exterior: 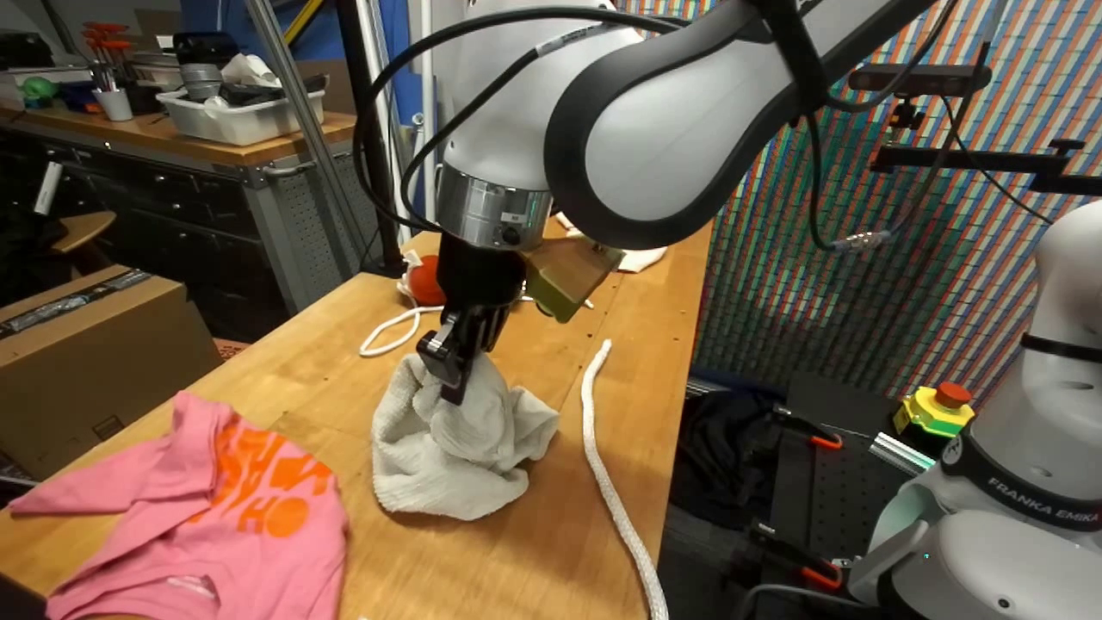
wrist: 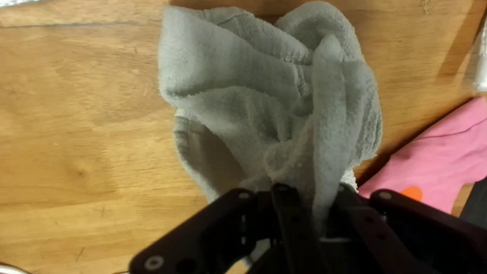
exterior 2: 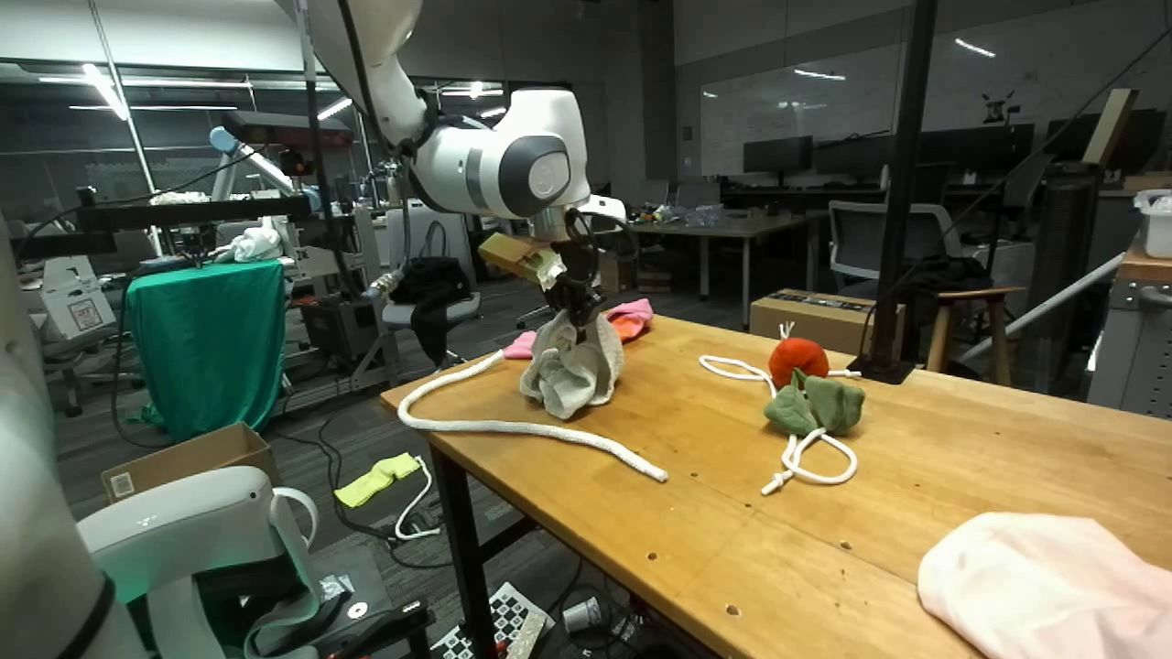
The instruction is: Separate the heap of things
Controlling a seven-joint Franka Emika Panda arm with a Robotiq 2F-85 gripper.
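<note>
My gripper (wrist: 310, 192) points down and is shut on a bunched fold of the grey-white cloth (wrist: 243, 80). The cloth's lower part looks to be resting on the table, as both exterior views show. Pink cloth with orange lettering (exterior: 215, 525) lies beside it, near the table's end. Along the table edge runs a thick white rope (exterior 2: 531, 428). A small red object (exterior 2: 798, 361) and a green one (exterior 2: 831, 404) sit farther along, with thin white ropes (exterior 2: 838, 456) around them. Pale cream-pink cloth (exterior 2: 1044, 577) is farthest off, partly cut by the view's edge.
The wooden table (exterior 2: 732, 540) has a dark upright post (exterior 2: 902, 201) at its side. A brown cardboard box (exterior: 103, 362) stands on the floor beyond that edge. My arm's base is across the opposite edge, near a red emergency button (exterior: 951, 396).
</note>
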